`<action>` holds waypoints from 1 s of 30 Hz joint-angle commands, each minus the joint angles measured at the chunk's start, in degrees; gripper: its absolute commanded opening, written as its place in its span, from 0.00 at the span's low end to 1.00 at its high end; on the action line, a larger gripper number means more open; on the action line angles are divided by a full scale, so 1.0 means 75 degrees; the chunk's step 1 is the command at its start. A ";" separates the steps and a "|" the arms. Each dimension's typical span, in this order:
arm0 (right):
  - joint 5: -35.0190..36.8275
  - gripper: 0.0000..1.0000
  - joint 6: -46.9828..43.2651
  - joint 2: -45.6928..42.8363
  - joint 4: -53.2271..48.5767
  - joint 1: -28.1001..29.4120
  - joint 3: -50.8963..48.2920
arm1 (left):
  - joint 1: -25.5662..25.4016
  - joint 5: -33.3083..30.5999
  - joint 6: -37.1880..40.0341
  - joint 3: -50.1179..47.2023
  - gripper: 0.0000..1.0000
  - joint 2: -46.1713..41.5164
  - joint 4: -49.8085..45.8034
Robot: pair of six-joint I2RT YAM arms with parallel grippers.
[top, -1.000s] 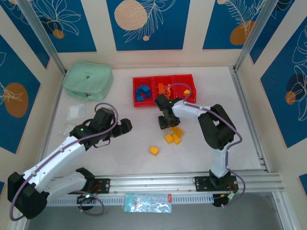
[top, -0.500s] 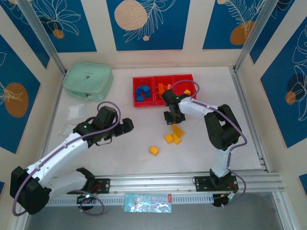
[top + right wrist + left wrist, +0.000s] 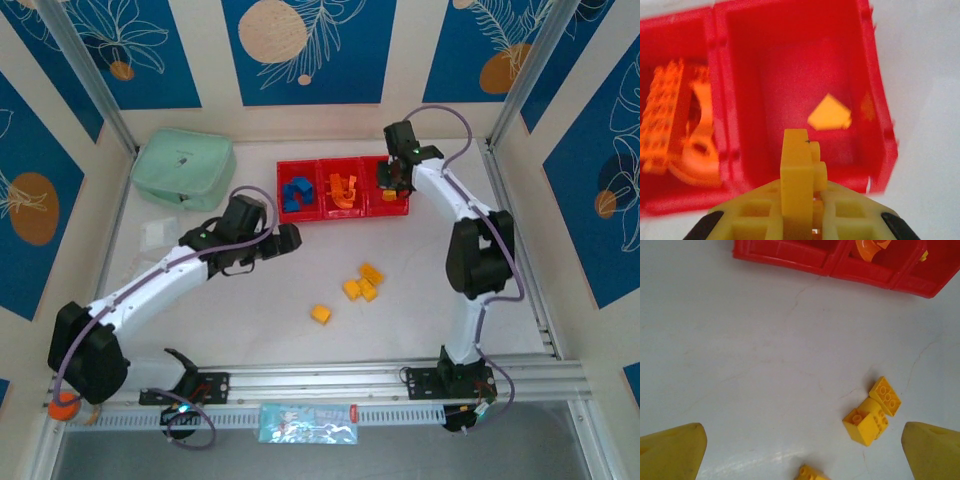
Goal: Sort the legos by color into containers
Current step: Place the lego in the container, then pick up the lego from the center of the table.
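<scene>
The right gripper (image 3: 801,212) is clamped tight on a yellow brick (image 3: 796,160), which stands upright on its narrow edge between the ribbed, honeycomb-like yellow fingers (image 3: 752,217). The brick is smooth, hard plastic with square corners and round studs on one side. It hangs over the near wall of the red tray's (image 3: 875,100) right-hand compartment. Inside that compartment one other yellow lego (image 3: 830,114) lies tilted on the glossy floor.

The tray is three shallow rectangular bins joined side by side, with thin walls and rounded lips. Its middle compartment holds orange pieces (image 3: 682,132): a studded plate and curved arches. Its left compartment holds blue bricks (image 3: 296,193).

The left gripper (image 3: 802,452) is spread wide with nothing in it. Its blunt, matte yellow fingertips (image 3: 672,455) hover over the pale, faintly scuffed surface in front of the tray. To the right of them lies a tight cluster of yellow bricks (image 3: 872,412), two showing their hollow undersides, all touching one another. A single yellow block (image 3: 320,314) sits farther from the tray, a little to the left of the cluster. To the left of the tray, well apart from it, rests a soft mint-green pouch (image 3: 185,168) with rounded corners.
</scene>
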 commanded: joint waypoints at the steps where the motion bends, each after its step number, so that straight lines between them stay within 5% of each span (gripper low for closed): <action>1: 0.0024 0.12 -0.0260 0.1112 -0.0132 -0.0096 0.1002 | -0.0073 0.0206 0.0235 0.0378 0.99 0.0235 0.0302; 5: 0.0042 0.25 -0.0467 0.2000 -0.0612 -0.0157 0.2310 | -0.0064 0.0148 0.0351 0.0589 0.99 0.0403 0.0227; 9: -0.0027 0.41 -0.0404 0.1649 -0.0698 -0.0146 0.2295 | -0.0061 0.0154 0.0382 0.0618 0.99 0.0340 0.0143; 20: -0.0822 0.57 0.0337 -0.1697 -0.0562 0.0664 -0.1630 | -0.0096 0.0151 0.0070 -0.0295 0.99 -0.0674 -0.0348; 30: -0.0922 0.69 0.0788 -0.2772 -0.0883 0.1994 -0.4157 | -0.0254 -0.0086 -0.0405 -0.1483 0.99 -0.1629 -0.0493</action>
